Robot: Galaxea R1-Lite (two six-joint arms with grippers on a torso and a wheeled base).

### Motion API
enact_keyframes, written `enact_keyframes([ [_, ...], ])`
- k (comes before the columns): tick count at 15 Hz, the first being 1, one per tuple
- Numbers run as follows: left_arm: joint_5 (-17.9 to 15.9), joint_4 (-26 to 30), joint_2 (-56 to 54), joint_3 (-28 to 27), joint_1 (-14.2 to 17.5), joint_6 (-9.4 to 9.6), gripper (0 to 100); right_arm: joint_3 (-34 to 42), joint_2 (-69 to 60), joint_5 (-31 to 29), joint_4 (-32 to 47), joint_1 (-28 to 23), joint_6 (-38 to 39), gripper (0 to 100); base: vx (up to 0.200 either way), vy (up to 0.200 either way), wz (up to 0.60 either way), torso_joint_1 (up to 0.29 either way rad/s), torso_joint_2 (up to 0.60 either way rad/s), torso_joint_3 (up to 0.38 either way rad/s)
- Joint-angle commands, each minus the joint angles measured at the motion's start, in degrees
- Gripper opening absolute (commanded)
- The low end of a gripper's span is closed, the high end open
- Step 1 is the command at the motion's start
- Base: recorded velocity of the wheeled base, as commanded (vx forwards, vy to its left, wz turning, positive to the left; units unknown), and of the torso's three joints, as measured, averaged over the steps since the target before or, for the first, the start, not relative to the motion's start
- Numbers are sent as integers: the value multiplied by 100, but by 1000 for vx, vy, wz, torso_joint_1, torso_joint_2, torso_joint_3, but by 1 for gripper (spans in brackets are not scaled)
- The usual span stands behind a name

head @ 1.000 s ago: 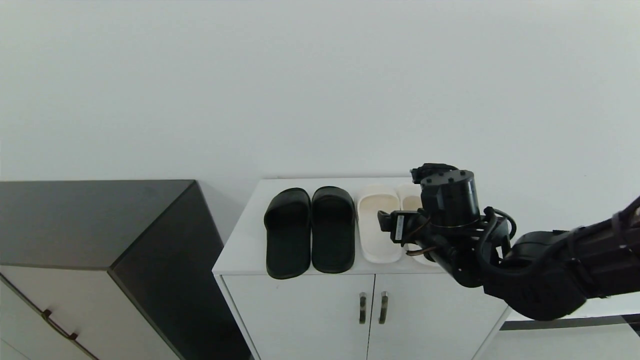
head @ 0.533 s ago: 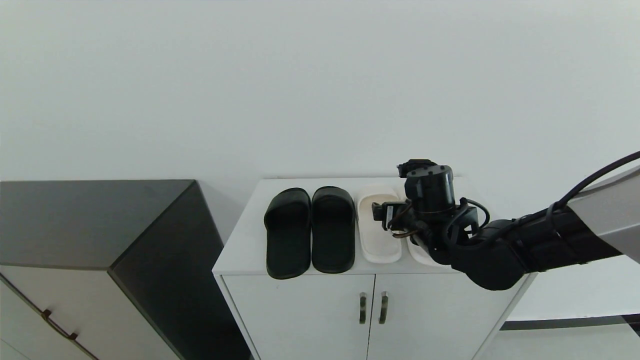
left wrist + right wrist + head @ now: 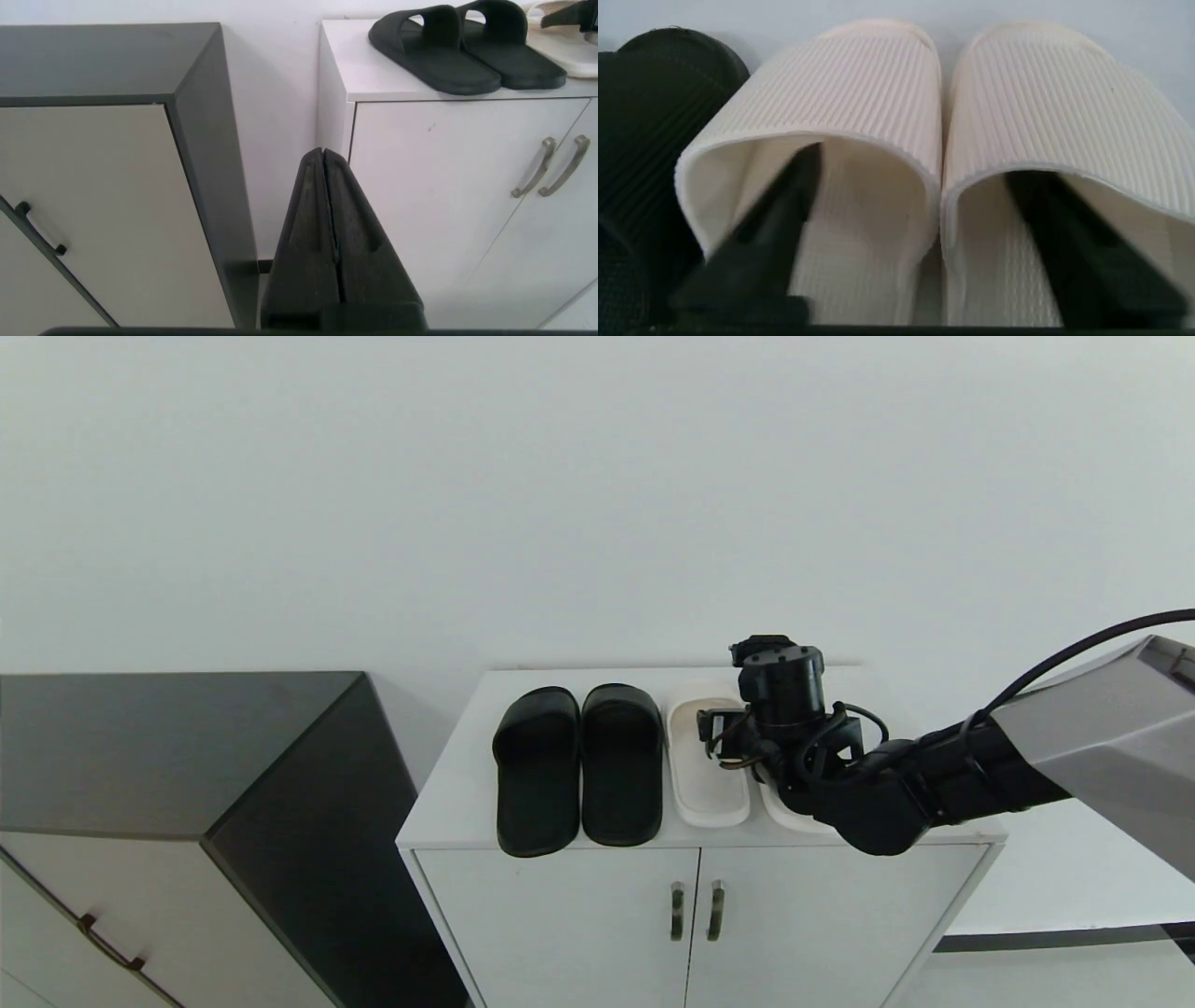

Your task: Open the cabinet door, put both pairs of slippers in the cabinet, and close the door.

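— Right pincer (image 3: 920, 177): how wide?
— Spread wide, one finger inside each of the cream slippers (image 3: 868, 103), clamping nothing; contact with the soles is unclear
— Hidden?
— Its arm (image 3: 896, 784) covers most of the right-hand cream slipper on the cabinet (image 3: 448, 803) top's right end; black slippers (image 3: 621, 765) lie left of them
— Left pincer (image 3: 323, 168)?
— Pressed closed, empty, low before the shut doors (image 3: 560, 933)
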Motion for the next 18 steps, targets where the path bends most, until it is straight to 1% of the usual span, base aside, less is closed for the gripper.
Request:
enact_keyframes([
  [1, 1, -2, 8, 0, 0, 0, 0, -39, 38, -1, -7, -71, 3, 0, 0, 0, 0, 0, 0, 0],
  [9, 1, -2, 8, 0, 0, 0, 0, 76, -173, -45, -25, -88, -5, 0, 0, 0, 0, 0, 0, 0],
  [11, 1, -2, 8, 0, 0, 0, 0, 629, -859, 17, -33, -62, -129, 0, 0, 0, 0, 0, 0, 0],
  [14, 1, -2, 8, 0, 0, 0, 0, 1332, -1703, 368, -77, 26, -155, 0, 0, 0, 0, 0, 0, 0],
  [15, 1, -2, 8, 0, 0, 0, 0, 1895, -2283, 711, -77, 105, -164, 0, 0, 0, 0, 0, 0, 0],
  [18, 1, -2, 8, 0, 0, 0, 0, 2932, -3337, 1713, -69, 298, -208, 0, 0, 0, 0, 0, 0, 0],
])
